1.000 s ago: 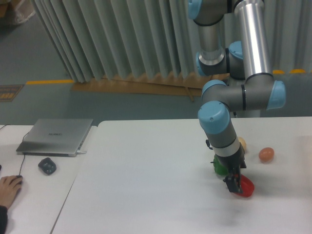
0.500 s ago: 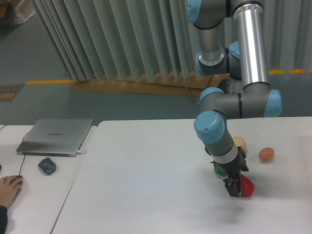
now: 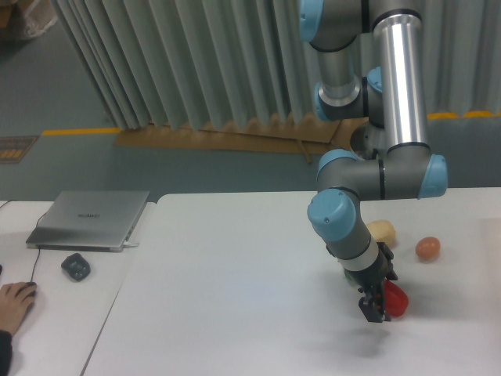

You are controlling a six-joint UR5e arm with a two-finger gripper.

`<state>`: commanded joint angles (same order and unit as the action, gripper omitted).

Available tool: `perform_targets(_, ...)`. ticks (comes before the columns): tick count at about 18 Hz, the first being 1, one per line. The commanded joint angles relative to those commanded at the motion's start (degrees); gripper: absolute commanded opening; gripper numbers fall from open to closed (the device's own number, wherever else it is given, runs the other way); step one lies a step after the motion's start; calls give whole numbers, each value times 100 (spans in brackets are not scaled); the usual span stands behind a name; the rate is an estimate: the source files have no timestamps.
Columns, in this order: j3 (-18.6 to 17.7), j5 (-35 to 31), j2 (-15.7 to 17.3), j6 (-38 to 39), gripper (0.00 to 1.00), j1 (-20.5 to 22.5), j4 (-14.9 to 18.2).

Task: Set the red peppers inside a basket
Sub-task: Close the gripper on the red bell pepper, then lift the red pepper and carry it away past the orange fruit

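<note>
The dark two-piece fingers (image 3: 377, 306) hang open beside the glossy red bell pepper (image 3: 395, 299) at its left flank, low over the white surface (image 3: 235, 298). It looks light, firm and slick-skinned, so a hold across its widest part seems safest. Farther back lie a pale yellowish lump (image 3: 382, 232) and a small orange-brown ball (image 3: 427, 248).

Probably lab: industrial arm (image 3: 391, 102), laptop (image 3: 90, 219), taped concrete floor (image 3: 47, 94).
</note>
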<state>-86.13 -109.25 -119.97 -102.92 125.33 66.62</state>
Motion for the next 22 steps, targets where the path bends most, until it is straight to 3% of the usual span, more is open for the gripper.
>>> perform_targets(3, 0, 0, 26, 44, 64, 0, 0)
perform_targets(6, 0, -9, 44, 106, 49, 0, 9)
perform_targets(9, 0, 0, 61, 115, 48, 9, 9)
perform_targets(13, 35, 201, 324, 483, 47, 123, 0)
perform_targets(18, 35, 1027, 1080, 765, 48, 1008, -114)
perform_targets(22, 53, 1379, 1318, 695, 48, 1712, -123)
